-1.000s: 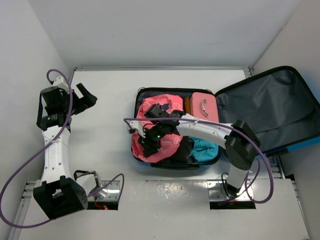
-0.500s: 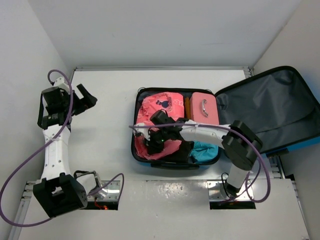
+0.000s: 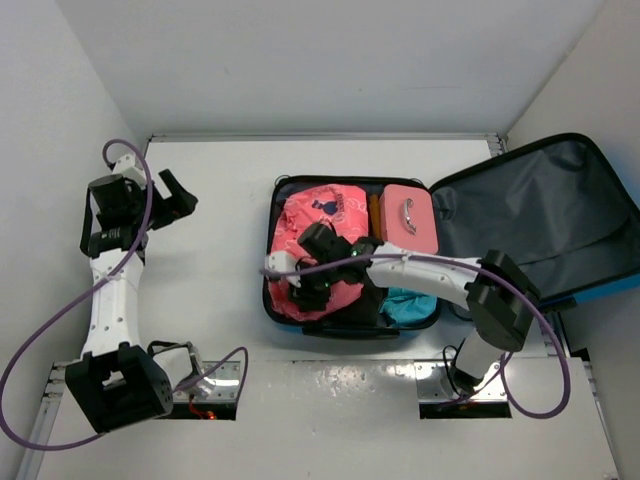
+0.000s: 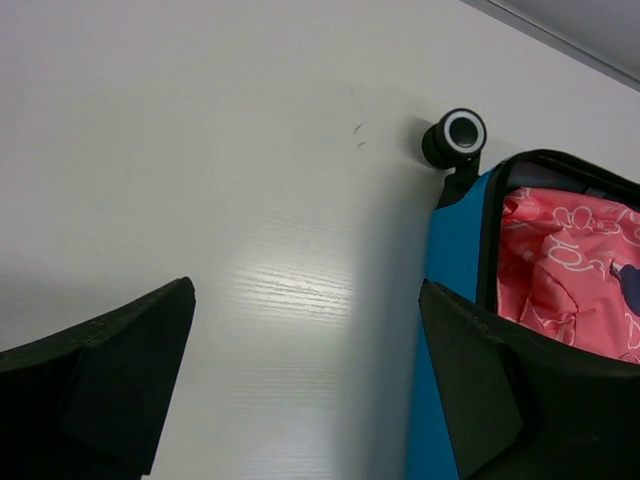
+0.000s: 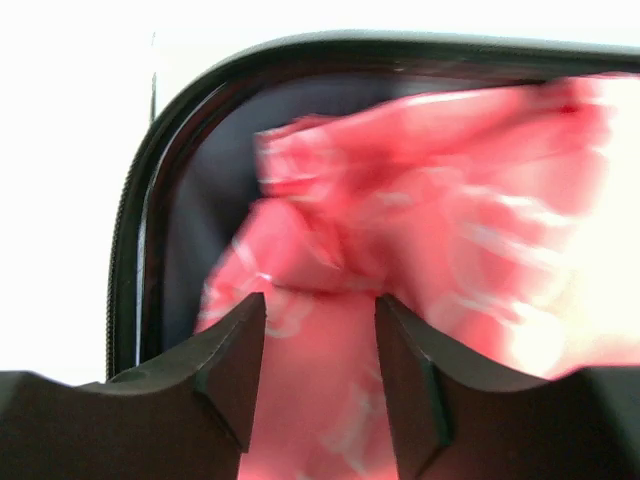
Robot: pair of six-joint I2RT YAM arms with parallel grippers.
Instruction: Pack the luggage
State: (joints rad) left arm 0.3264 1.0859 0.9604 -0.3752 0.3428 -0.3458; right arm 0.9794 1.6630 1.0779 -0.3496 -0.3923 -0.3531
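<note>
Since a second ago my right elbow has swung outward; my right pincer (image 5: 318, 305) stands parted over the pink garment (image 3: 322, 212) in the luggage (image 4: 452, 260), open on the counter (image 3: 220, 200), where loose cloth may overhang the rim.

Top cam overhead; L wrist beside luggage (image 4: 450, 260), R wrist inside; share pink cloth (image 5: 420, 200).

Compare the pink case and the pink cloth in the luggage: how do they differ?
The pink case is a rigid box with a pale handle; the pink cloth is soft, crumpled and printed. The case sits at the far right of the luggage; the cloth fills its left side. The right gripper is over the cloth, not the case. Both are pink and inside the luggage.
</note>
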